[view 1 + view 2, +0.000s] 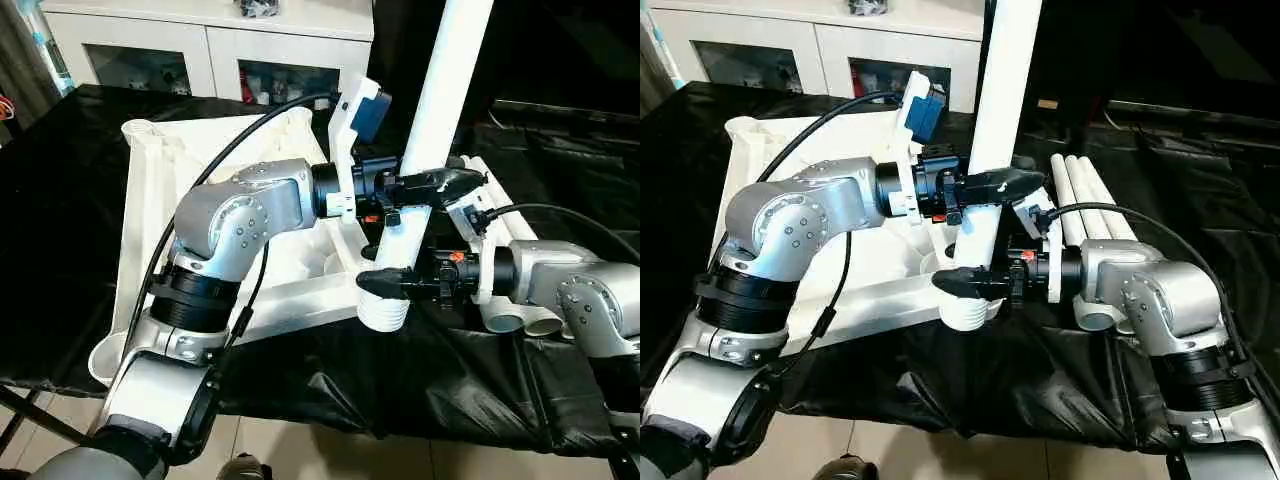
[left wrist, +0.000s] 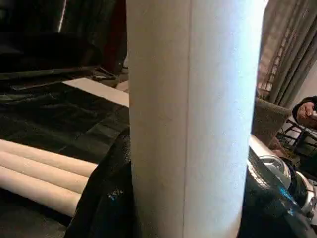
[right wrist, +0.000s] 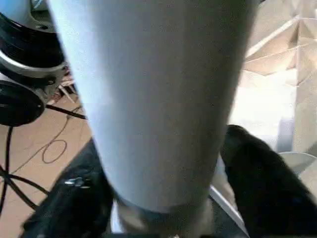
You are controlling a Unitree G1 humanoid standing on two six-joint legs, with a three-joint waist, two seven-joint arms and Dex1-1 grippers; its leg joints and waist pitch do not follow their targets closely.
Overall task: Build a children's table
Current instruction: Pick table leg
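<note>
Two grippers on one leg [image 1: 432, 130] right now: we've got it near-upright, slightly tilted, threaded end [image 1: 384, 312] hanging just off the near corner of the upside-down tabletop [image 1: 150, 200]. Left gripper [image 1: 425, 183] is clamped around the tube higher up; right gripper [image 1: 392, 283] has its fingers around it just above the threads, and whether they're pinching tight or sitting slack we can't tell.

Risks as we see them:
- If the right grip is loose and the left eases, the leg swings or drops onto the black cloth [image 1: 330, 390].
- Threads aren't over a corner socket yet, as far as we can judge; seating at this tilt could cross-thread or jam.
- Tabletop isn't pinned by anything. Side push from the leg could slide it on the cloth.
- Three spare legs [image 1: 1085, 195] lie just beside the right arm; an elbow sweep could roll them off.
</note>
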